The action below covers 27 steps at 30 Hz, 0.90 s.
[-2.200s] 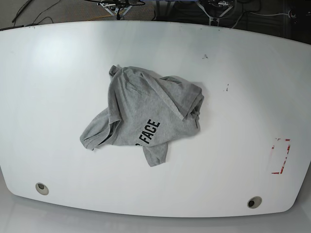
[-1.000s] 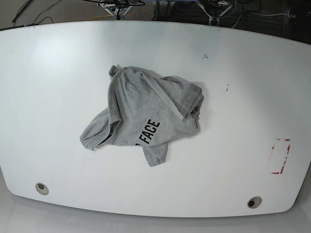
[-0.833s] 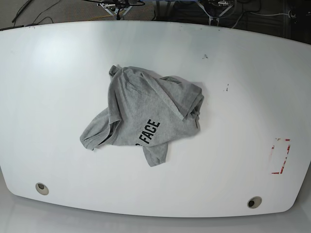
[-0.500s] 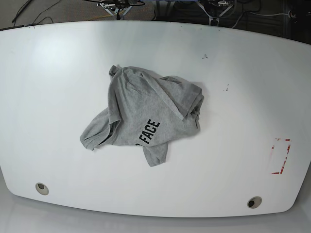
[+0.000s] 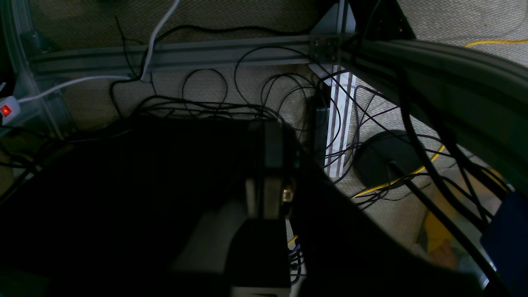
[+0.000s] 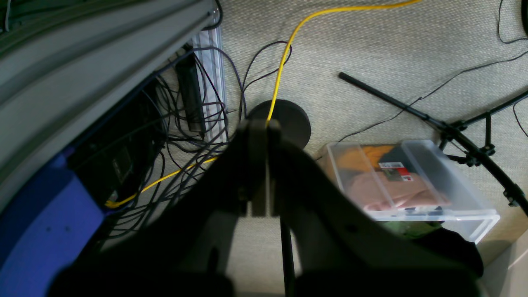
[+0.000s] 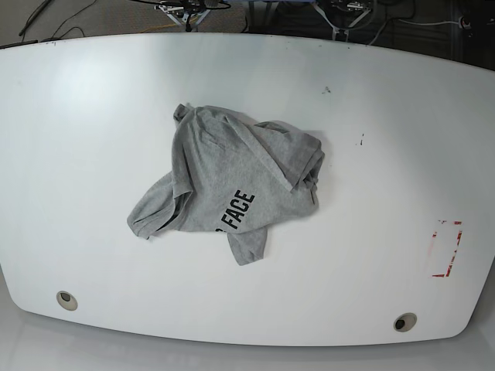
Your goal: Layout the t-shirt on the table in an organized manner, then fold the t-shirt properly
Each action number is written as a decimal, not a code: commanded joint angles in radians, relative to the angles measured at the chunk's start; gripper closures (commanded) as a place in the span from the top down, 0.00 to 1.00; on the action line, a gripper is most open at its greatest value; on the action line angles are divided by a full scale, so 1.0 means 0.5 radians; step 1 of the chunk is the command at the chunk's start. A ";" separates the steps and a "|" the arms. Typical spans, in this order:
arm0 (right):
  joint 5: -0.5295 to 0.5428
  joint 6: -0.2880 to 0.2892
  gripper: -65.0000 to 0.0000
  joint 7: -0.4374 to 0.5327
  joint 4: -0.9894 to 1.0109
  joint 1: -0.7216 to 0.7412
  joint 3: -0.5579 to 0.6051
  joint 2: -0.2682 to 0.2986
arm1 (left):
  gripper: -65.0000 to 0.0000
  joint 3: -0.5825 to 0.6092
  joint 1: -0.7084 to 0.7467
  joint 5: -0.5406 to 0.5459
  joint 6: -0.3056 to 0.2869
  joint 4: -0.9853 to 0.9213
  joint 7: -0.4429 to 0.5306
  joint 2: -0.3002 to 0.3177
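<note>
The grey t-shirt (image 7: 232, 182) lies crumpled in a heap near the middle of the white table (image 7: 85, 154), with black letters "FACE" showing on its lower part. The ends of both arms appear at the top edge of the base view. In the left wrist view my left gripper (image 5: 272, 165) hangs off the table over the floor, its dark fingers pressed together with nothing between them. My right gripper (image 6: 259, 165) in the right wrist view is likewise shut and empty above the carpet.
A red rectangular outline (image 7: 446, 248) marks the table's right side, and two round holes (image 7: 67, 300) (image 7: 403, 322) sit near its front edge. Below the table lie tangled cables (image 5: 231, 103), a yellow cable (image 6: 284, 53) and a clear plastic bin (image 6: 408, 185).
</note>
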State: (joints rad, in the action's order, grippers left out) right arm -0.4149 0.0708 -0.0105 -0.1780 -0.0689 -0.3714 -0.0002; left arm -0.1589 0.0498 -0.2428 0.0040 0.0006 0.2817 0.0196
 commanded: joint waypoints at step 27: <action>-0.015 0.001 0.00 -0.006 -0.010 -0.008 -0.001 0.004 | 0.01 0.004 0.012 -0.012 0.011 -0.001 0.006 -0.002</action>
State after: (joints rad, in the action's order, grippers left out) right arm -0.4156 0.0704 -0.0109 -0.1814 -0.0704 -0.3717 -0.0002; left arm -0.1585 0.0525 -0.2470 0.0040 0.0006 0.2813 0.0196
